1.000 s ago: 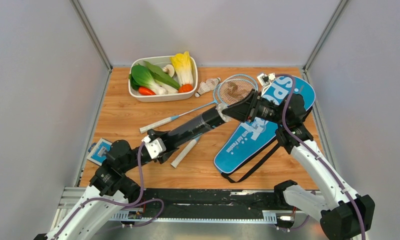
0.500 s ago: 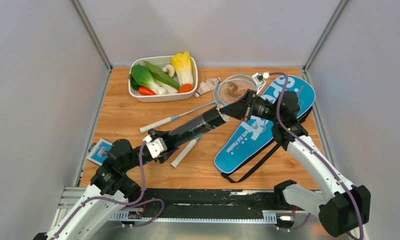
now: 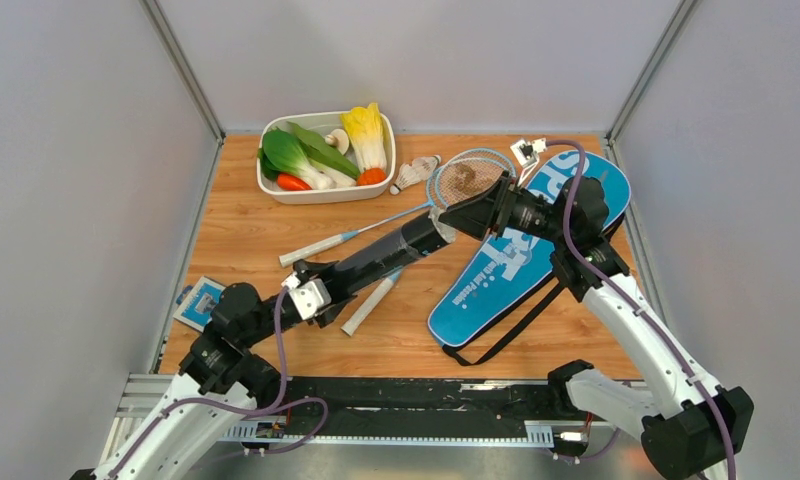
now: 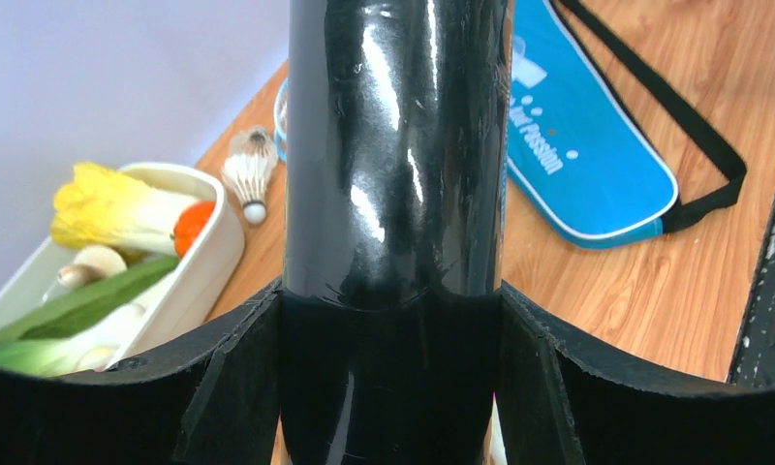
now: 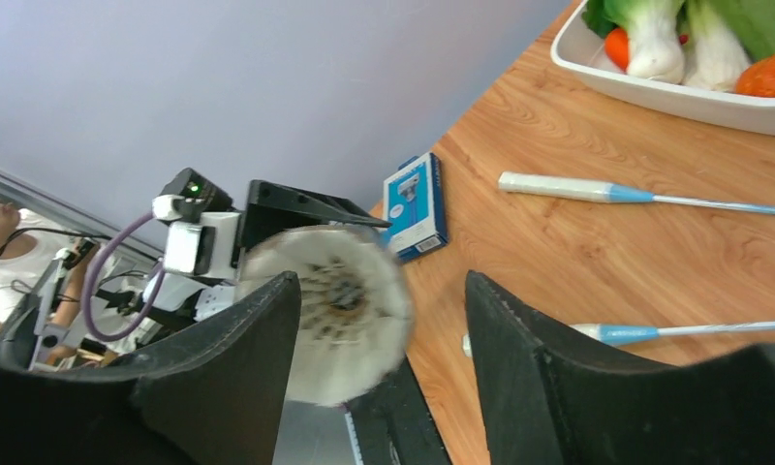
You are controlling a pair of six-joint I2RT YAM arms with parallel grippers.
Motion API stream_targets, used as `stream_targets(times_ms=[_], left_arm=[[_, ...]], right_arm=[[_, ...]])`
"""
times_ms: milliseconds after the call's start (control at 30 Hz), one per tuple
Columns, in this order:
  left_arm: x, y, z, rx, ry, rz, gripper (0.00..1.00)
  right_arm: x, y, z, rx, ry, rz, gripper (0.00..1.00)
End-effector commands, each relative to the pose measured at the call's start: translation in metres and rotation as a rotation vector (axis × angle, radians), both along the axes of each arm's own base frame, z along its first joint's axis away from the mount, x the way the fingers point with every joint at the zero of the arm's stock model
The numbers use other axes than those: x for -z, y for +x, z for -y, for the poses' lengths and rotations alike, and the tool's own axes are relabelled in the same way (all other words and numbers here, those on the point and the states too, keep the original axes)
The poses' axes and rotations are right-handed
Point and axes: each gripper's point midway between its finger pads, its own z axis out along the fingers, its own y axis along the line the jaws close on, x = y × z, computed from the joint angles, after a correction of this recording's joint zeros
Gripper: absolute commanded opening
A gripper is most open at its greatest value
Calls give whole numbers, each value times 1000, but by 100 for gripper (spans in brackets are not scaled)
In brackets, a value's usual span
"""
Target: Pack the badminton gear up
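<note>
Around black tube [image 4: 393, 145], left fingers [image 4: 219, 387] snug

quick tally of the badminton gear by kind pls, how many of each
black tube: 1
rackets: 2
shuttlecocks: 3, two beside the tray, one at the tube's mouth
blue cover: 1
total: 7
</note>
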Motion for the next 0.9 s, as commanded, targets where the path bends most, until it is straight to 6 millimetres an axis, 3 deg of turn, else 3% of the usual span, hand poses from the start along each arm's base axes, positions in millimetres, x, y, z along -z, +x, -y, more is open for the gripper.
stream_targets(times_ms=[0,167,300,533,700,867], left_arm=[[-53,-9,5,53,-120,178,36],[-51,-9,5,57,-115,178,36],[-51,-8,8,64,-115,176,36],[-46,-3,10,59,-96,160,36],[-44,5,0,-13,-78,166,36],[-43,24,-28,-196,-65,199,36]], right_arm=[[-4,10,6,54,-33,37,68],[5,7,2,3,-55,37,70],[10,4,-6,-82,-61,36,66],[1,-7,-16,-200,-66,90,69],[-15,26,10,18,-51,100,71],[-39,62,30,182,-39,199,74]])
